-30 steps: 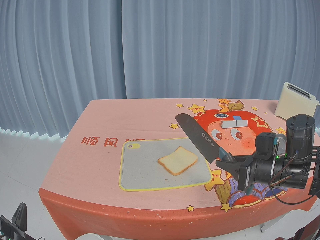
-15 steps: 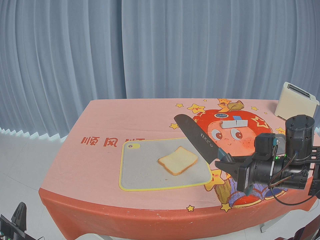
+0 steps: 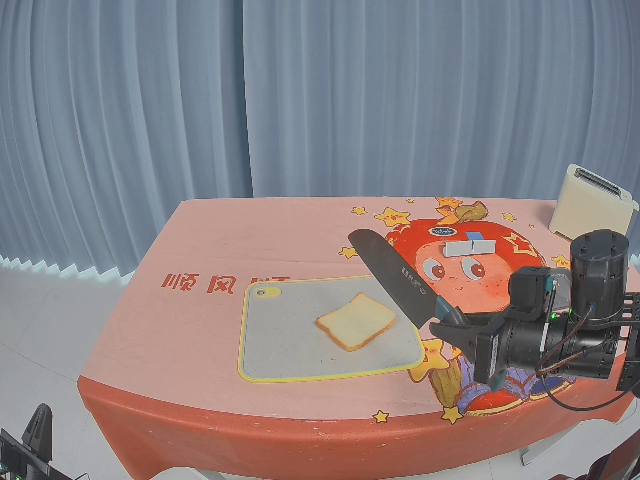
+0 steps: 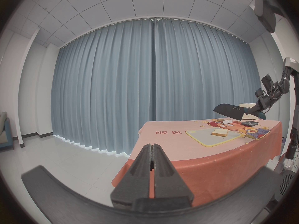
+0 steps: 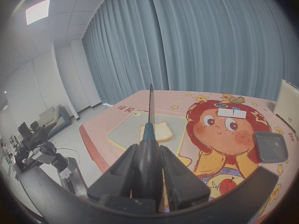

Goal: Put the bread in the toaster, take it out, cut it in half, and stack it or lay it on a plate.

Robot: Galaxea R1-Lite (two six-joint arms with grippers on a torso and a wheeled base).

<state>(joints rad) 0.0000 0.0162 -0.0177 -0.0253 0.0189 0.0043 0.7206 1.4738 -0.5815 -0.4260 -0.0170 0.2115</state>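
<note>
A slice of bread (image 3: 357, 320) lies flat on the right half of a grey cutting board (image 3: 287, 341) with a yellow rim. My right gripper (image 3: 455, 323) hangs just off the board's right edge, shut on the teal handle of a black knife (image 3: 393, 273). The blade slants up and to the left, above the bread's far right side. In the right wrist view the knife (image 5: 151, 106) points edge-on over the bread (image 5: 159, 131), held in the right gripper (image 5: 148, 147). A cream toaster (image 3: 592, 203) stands at the table's far right. My left gripper (image 4: 152, 171) is shut, low off the table's front left.
A dark grey tray-like plate (image 5: 271, 146) lies on the cartoon-print tablecloth between the board and the toaster (image 5: 288, 105). A small white and blue block (image 3: 470, 246) lies on the printed face. The table's front edge (image 3: 300, 411) runs close below the board.
The knife and right gripper have hardly moved. The bread and board have not moved.
</note>
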